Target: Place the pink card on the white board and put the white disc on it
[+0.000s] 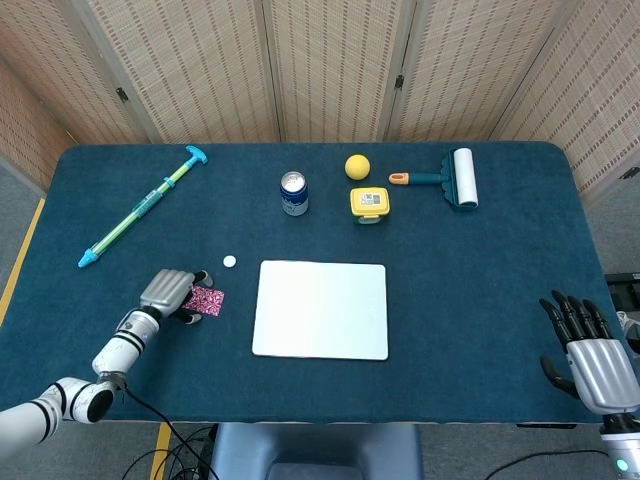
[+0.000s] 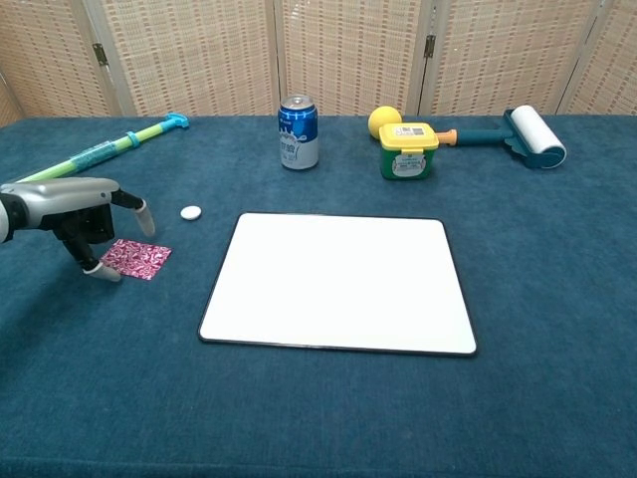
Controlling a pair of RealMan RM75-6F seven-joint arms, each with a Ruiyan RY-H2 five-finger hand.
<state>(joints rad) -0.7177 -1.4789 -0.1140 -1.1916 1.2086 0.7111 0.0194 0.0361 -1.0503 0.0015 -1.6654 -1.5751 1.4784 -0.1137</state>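
Observation:
The pink patterned card (image 1: 208,300) (image 2: 134,258) lies flat on the blue table, left of the white board (image 1: 321,309) (image 2: 338,282). My left hand (image 1: 170,293) (image 2: 80,211) hovers over the card's left edge, fingers spread and pointing down, one fingertip (image 2: 102,272) at the card's near-left corner. It holds nothing. The small white disc (image 1: 229,262) (image 2: 190,212) sits on the table just beyond the card. My right hand (image 1: 592,350) stays at the table's near right corner, fingers apart, empty.
At the back stand a blue can (image 1: 293,193) (image 2: 298,132), a yellow ball (image 1: 357,166), a yellow-lidded tub (image 1: 369,204) (image 2: 408,150) and a lint roller (image 1: 452,179) (image 2: 522,135). A green and blue stick toy (image 1: 141,207) (image 2: 105,150) lies at the back left.

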